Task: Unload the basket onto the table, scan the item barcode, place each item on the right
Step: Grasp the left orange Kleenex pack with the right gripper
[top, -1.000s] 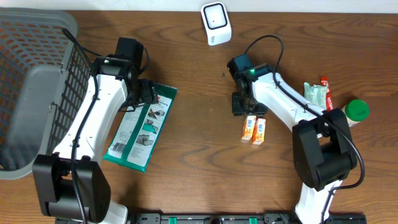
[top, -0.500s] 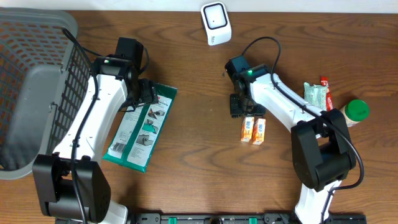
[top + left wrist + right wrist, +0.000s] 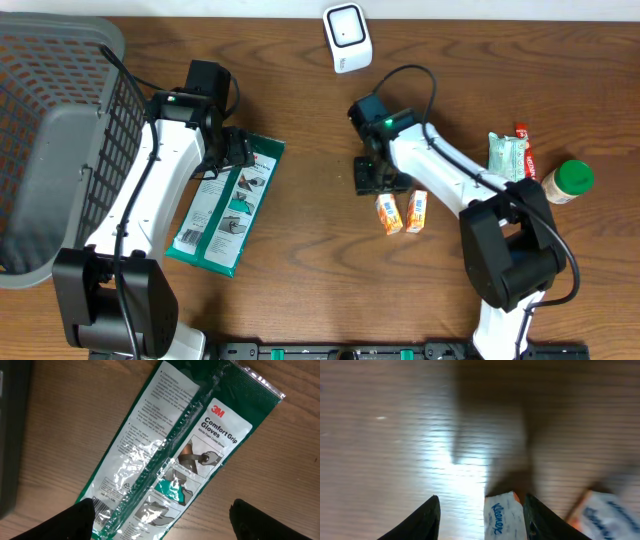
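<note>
A green 3M gloves package lies flat on the wooden table, with a barcode near its lower end. My left gripper hovers open over the package's upper end, its fingers either side of it. A white scanner stands at the far edge. Two small orange-and-white Kleenex packs lie mid-table. My right gripper is open and low at the left pack. In the right wrist view that pack sits between the fingers, against the right finger, with a gap to the left one.
An empty grey plastic basket fills the left side. At the right edge lie a green-and-white packet, a red tube and a green-lidded bottle. The second Kleenex pack lies just right of my right gripper.
My right gripper has moved left, and the left Kleenex pack has slid left with it and turned slightly. The left arm and the gloves package have not moved.
</note>
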Robot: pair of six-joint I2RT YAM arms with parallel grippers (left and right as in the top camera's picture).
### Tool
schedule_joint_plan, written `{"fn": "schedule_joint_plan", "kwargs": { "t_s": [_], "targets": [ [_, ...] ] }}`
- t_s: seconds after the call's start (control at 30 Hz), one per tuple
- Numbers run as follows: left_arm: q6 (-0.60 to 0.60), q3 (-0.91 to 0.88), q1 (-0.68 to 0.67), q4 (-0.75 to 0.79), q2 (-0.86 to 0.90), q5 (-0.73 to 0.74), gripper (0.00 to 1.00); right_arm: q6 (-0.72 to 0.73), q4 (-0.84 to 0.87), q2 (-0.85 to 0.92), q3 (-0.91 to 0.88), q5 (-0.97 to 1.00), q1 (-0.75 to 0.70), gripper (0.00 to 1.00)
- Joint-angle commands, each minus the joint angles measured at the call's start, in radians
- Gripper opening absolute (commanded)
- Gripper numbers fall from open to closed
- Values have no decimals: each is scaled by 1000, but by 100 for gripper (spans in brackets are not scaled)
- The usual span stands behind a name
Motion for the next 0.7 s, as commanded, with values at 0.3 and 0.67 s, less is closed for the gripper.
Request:
{"fn": "schedule_joint_plan", "kwargs": {
  "t_s": [0.3,0.67],
  "targets": [
    [2,14,2,-5,-3,-9,87,-169,-103,-30,181,-17,-17,64],
    [2,14,2,-5,-3,-9,87,-267,-290,-28,161,-17,-6,75]
  ]
}}
